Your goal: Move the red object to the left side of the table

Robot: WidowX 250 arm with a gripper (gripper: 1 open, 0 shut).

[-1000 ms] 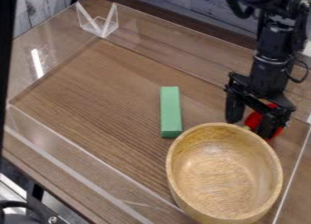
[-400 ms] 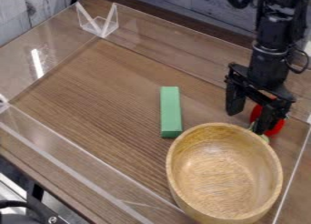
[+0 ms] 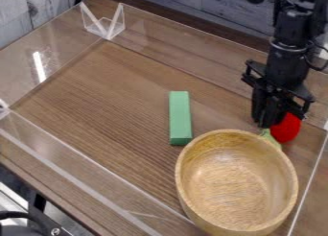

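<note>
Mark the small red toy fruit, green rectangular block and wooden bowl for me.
Small red toy fruit (image 3: 287,128), camera view, its red body.
Green rectangular block (image 3: 179,117), camera view, top face.
Wooden bowl (image 3: 193,155), camera view, left rim.

You had the gripper (image 3: 274,120) pointing straight down at the right side of the table (image 3: 103,96), its black fingers drawn together beside the red object (image 3: 287,129), which showed just to their right; whether they actually pinched it could not be told. A green block (image 3: 179,117) lay well to the left, and a wooden bowl (image 3: 236,182) sat just in front of the gripper.
</note>
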